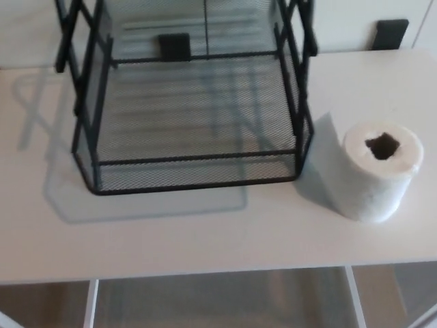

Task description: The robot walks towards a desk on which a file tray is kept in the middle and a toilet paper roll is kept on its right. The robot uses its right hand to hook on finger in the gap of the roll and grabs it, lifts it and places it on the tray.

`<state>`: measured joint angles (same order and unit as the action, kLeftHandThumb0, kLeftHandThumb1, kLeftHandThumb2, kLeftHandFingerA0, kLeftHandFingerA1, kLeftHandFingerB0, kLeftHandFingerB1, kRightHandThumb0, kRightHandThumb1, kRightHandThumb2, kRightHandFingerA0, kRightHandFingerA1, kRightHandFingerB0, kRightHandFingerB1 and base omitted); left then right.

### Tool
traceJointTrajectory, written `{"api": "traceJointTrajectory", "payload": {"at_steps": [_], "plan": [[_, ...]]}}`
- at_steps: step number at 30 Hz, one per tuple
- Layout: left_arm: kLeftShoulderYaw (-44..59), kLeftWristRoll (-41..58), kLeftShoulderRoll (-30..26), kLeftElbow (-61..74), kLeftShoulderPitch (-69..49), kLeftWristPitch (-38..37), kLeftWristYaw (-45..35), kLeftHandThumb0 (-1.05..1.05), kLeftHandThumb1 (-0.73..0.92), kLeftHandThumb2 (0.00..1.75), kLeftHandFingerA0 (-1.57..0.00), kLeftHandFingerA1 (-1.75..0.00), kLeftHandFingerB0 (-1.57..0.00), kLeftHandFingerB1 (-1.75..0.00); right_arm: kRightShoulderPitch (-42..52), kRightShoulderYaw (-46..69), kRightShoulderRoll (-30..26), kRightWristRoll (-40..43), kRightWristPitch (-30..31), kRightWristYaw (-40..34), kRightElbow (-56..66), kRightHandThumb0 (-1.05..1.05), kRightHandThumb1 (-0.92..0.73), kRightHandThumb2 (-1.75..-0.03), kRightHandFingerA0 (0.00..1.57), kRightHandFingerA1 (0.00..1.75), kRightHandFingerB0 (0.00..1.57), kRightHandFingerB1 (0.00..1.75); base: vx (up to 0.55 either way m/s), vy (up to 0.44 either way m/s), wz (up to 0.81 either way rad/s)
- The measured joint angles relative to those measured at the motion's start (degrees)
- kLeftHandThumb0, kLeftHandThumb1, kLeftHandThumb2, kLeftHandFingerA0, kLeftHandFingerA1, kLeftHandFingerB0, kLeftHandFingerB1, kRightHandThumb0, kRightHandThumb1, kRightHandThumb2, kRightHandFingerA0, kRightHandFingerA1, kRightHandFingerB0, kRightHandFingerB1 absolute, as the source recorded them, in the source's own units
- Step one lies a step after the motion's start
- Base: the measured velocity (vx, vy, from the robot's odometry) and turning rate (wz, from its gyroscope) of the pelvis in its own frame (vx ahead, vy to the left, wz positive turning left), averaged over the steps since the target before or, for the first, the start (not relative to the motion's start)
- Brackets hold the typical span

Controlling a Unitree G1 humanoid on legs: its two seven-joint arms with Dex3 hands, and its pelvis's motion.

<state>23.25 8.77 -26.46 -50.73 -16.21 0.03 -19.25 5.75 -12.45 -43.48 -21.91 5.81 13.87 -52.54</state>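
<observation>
Black wire-mesh file tray (194, 179) occupies upper centre of frame on white desk (205, 239). White toilet paper roll (377, 171) stands upright at right, just beside tray. Neither hand visible; fingers' state undeterminable.

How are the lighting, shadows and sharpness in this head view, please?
Head view: soft, slightly blurred overall; the file tray casts a pale shadow to the left on the desk; the toilet paper roll looks bright, its core hole dark; no harsh glare.
</observation>
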Motion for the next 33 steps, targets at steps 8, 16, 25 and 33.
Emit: {"api": "traceJointTrajectory", "payload": {"at_steps": [8,16,25,33], "plan": [[0.10,0.03,0.43,1.03,0.07,0.01,0.01,-0.84,0.83,0.65,-0.31,-0.40,-0.21,-0.30,-2.02,15.15,0.82,6.64,-3.35,0.31,0.07,-0.67,-0.48,-0.82,0.15,0.53,0.00,0.14,0.05,0.062,-0.07],[0.87,0.32,0.80,1.73,0.24,0.29,0.28,-0.84,0.82,0.65,-0.36,-0.40,-0.22,-0.31,-5.82,28.34,2.56,13.16,-5.90,1.01,0.54,-0.62,-0.49,-0.84,0.10,0.50,0.00,0.15,0.08,0.129,0.04],[2.37,0.96,1.30,2.87,-0.24,0.30,0.40,-0.85,0.81,0.65,-0.31,-0.42,-0.22,-0.30,-11.35,39.94,3.17,19.86,-8.53,2.03,3.50,-0.92,-0.38,-0.86,0.30,0.84,0.01,0.71,0.00,0.003,0.01],[3.83,1.66,1.42,4.03,-0.60,0.52,0.54,-0.84,0.65,1.01,-0.26,-0.52,-0.13,-0.42,-15.52,44.75,2.94,24.47,-14.23,2.86,4.31,-0.82,-0.30,-0.76,0.31,0.81,0.00,0.70,0.00,-0.002,0.02]]}}
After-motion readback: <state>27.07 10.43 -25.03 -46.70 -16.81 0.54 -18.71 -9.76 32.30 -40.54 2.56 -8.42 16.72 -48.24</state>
